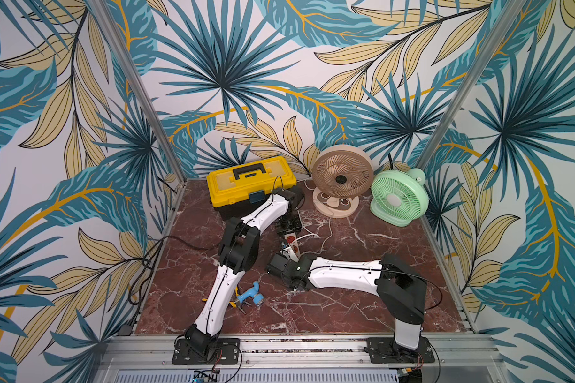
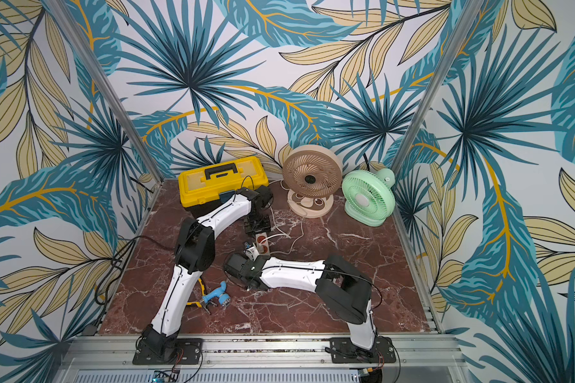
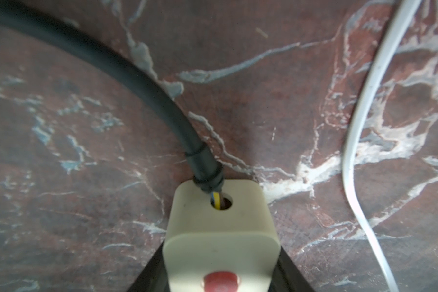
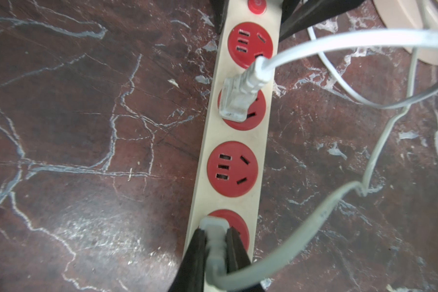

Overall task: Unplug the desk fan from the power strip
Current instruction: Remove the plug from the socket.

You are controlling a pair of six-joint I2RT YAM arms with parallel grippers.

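Your right claw (image 4: 215,231) is clamped on the grey plug (image 4: 213,221) at one end of the power strip (image 4: 238,135). Your left claw (image 3: 220,278) clamps the button end, so pull away from the strip's face.

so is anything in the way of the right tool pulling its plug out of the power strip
Nothing visible. The right tool is shut on the grey plug in the end socket of the power strip; the white plug sits two sockets away.

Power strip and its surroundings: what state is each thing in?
Cream plastic power strip: two sockets occupied, two empty.
White plug: inserted, untouched.
Grey plug: inserted, gripped.
Left gripper: shut on power strip.
Right gripper: shut on grey plug.
Yellow plastic toolbox: closed.
Beige round fan: upright.
Green round fan: upright.
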